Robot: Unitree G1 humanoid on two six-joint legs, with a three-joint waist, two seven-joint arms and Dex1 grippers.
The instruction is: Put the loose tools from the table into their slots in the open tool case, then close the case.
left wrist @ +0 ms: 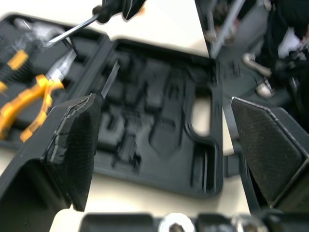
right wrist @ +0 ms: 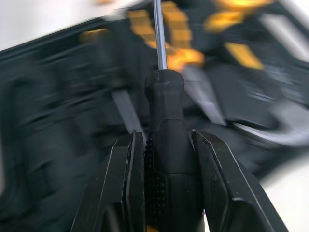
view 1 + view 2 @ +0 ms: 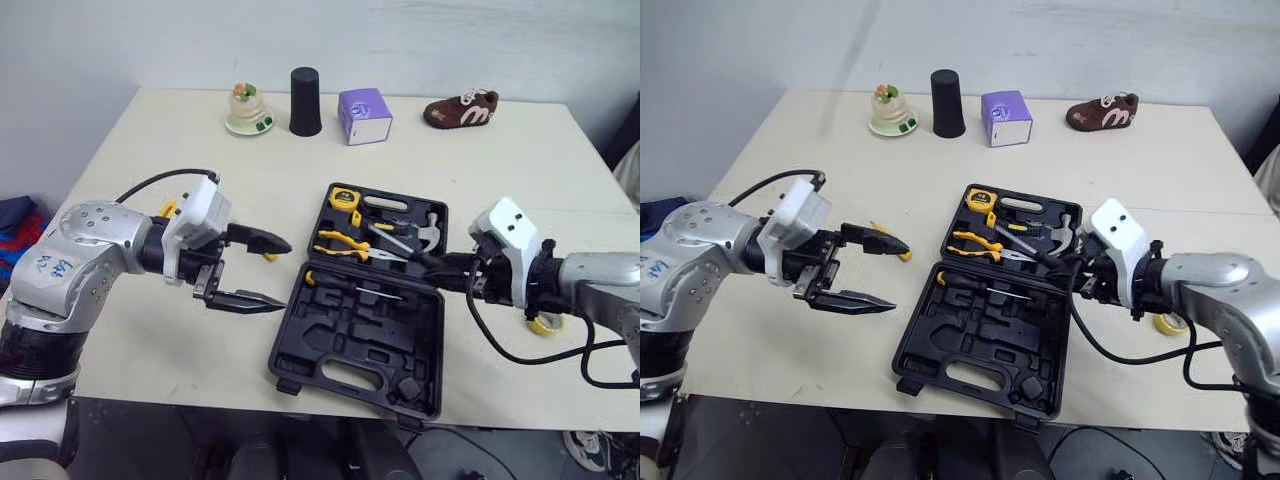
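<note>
Black-handled screwdriver [image 2: 164, 96] clamped in R gripper [image 2: 168, 137], shaft out front over open tool case [image 3: 365, 350]; L gripper [image 3: 285, 272] spread wide, case just ahead.

My right tool [image 2: 166, 139] has the screwdriver [image 2: 164, 94] pinched by its black handle, both fingers [image 2: 131, 169] snug against the grip. The steel shaft pokes straight out over the open tool case [image 2: 53, 106]. Some blurry yellow handles [image 2: 181, 48] sit in the case right by the shaft. There's pale table [image 2: 34, 19] past the case's far edge.

Test lab: prop-strewn table [image 3: 180, 180]
</note>
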